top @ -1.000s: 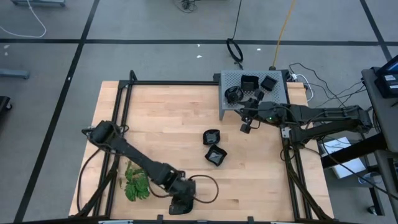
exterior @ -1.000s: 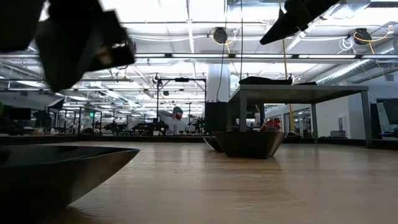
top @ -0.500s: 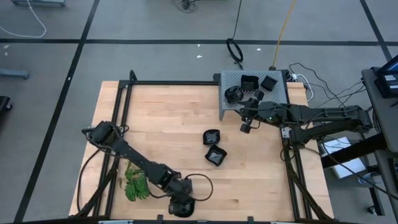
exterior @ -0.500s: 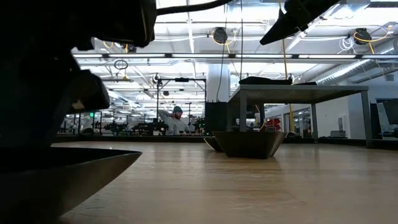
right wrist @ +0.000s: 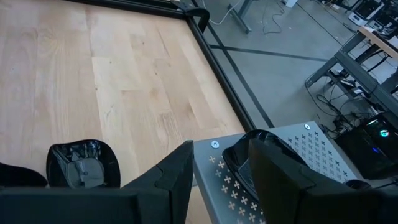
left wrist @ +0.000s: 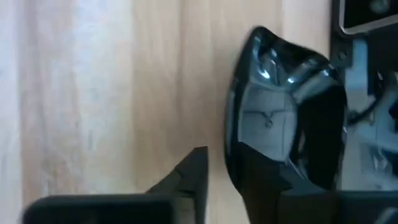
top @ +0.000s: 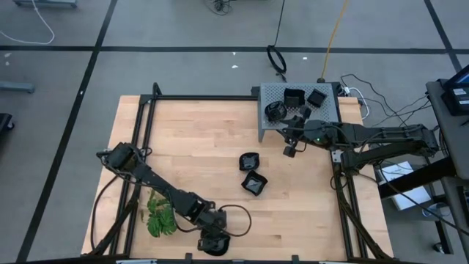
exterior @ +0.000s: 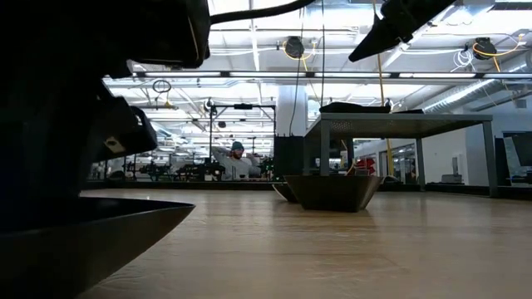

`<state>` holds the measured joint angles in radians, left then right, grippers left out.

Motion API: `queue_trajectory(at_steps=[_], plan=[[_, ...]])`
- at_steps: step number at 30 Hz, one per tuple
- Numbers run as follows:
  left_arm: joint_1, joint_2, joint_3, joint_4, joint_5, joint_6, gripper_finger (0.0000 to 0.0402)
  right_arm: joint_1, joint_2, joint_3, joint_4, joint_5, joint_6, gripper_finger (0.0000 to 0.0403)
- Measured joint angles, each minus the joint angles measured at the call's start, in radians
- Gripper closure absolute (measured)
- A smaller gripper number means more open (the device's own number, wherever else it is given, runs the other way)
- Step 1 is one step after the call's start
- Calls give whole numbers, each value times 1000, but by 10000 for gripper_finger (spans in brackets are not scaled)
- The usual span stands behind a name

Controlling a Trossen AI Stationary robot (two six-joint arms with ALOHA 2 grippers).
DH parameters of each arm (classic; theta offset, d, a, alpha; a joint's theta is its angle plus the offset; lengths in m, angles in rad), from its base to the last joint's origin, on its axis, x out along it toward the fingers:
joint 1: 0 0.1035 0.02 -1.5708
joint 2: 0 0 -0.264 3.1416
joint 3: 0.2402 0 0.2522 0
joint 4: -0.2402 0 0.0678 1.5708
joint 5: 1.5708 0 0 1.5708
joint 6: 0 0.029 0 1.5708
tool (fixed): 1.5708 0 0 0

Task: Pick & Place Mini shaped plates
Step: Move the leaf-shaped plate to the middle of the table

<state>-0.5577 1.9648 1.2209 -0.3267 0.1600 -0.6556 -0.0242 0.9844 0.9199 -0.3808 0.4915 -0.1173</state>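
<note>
A black glossy mini plate (left wrist: 283, 118) lies on the wooden table close to its near edge; in the low view it is the dark dish (exterior: 91, 237) at the left. My left gripper (top: 212, 244) (left wrist: 239, 171) points steeply down over it, open, with the plate's rim between its fingers. Two more plates (top: 249, 161) (top: 254, 183) rest on the table's middle. Three others (top: 293, 97) sit on top of the grey perforated box (top: 330, 110). My right gripper (top: 291, 149) (right wrist: 217, 155) hangs open in the air beside the box, holding nothing. My left gripper comes at the plate from above, one finger (left wrist: 189, 177) outside the rim (left wrist: 231, 146), the other over the hollow. A strip of bare wood shows between the outer finger and the rim. The inner finger is dark against the plate; whether it touches, I cannot tell.
A green leafy plant (top: 161, 216) lies at the near left, next to my left arm. A black frame (top: 220, 98) runs around the table's edges. Bare wood stretches between the middle plates and the far left.
My left gripper has come down toward the plate at the table's near edge and now stands low around it. The plate has stayed where it was. My right arm has kept still.
</note>
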Motion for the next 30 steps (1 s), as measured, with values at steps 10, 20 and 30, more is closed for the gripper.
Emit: queue_trajectory(at_steps=[10,20,30], plan=[[45,-11,0,-7,35,219,395,0,0,0,-25,0,0,261],[239,-95,61,-17,2,407,397,0,0,0,-17,0,7,261],[413,103,352,-53,28,568,395,0,0,0,-12,3,26,261]])
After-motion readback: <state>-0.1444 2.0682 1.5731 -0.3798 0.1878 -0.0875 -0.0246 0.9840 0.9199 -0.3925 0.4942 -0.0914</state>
